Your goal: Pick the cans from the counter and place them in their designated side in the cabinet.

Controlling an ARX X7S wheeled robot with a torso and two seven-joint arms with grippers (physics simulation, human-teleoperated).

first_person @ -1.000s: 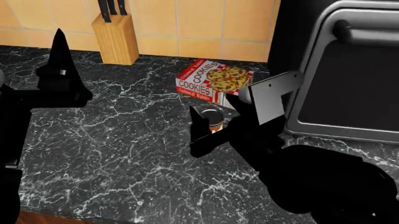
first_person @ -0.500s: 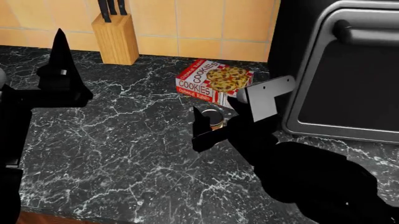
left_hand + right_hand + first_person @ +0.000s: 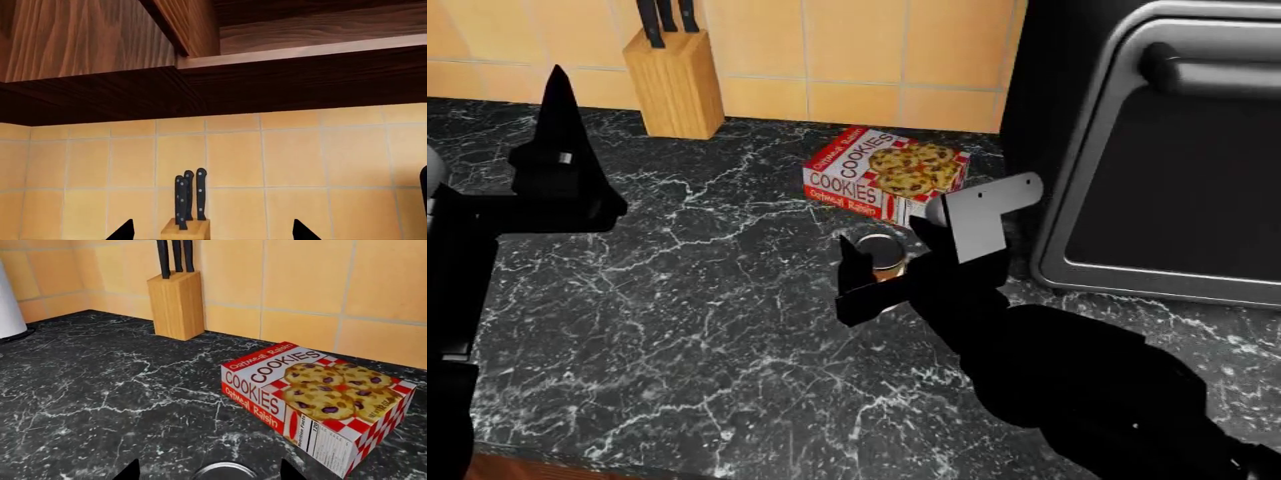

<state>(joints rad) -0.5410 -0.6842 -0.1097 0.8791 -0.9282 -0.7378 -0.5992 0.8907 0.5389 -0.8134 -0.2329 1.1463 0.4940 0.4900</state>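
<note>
Now the right gripper (image 3: 884, 262) is coming down to a can on the marble counter (image 3: 694, 300).
Its 2 black fingers are spread but not yet around the silver-lidded can (image 3: 881, 255), just in front of the red-and-white cookies box (image 3: 888, 175). Raised near the worktop's left edge, the left gripper (image 3: 210, 232) points, spread and empty, toward the wooden knife block (image 3: 674, 80).

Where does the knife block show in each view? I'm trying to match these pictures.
Head view: knife block top left, against the tiled wall.
Left wrist view: bottom centre, only its top and handles.
Right wrist view: upper centre-left, on the counter.
Shared landmark: the tan tiles.
</note>
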